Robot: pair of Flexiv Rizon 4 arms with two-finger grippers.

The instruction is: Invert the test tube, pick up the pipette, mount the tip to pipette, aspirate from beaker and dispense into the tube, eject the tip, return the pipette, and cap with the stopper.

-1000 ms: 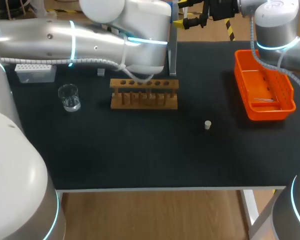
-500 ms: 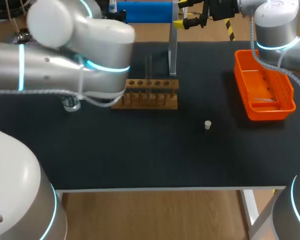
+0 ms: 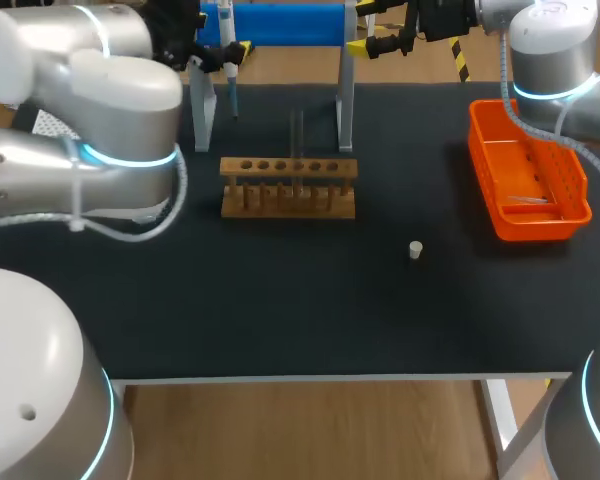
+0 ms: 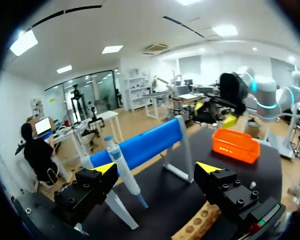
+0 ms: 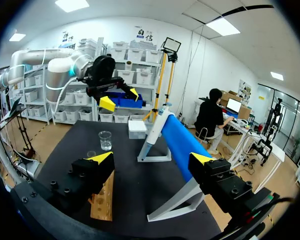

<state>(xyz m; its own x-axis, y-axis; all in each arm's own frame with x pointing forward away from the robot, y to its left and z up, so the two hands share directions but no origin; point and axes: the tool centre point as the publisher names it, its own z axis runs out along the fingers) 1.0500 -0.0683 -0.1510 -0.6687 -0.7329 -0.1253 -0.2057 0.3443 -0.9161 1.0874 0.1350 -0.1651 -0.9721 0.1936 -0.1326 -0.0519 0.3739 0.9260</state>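
Left claw [image 4: 157,169] swung to pipette [image 4: 124,175], rack [image 3: 288,188] nearby

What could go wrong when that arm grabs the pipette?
The pipette sits nearer one open finger of the left gripper; closing off-centre might knock it off the blue stand. The test tube stands tall in the wooden rack nearby; a low swing back could tip it.

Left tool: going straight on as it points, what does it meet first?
Probably the pipette, hanging on the blue stand just ahead of the open left tool, nearer one finger than the other. Depth is unclear in the wrist view; it might slip past and meet the stand instead.
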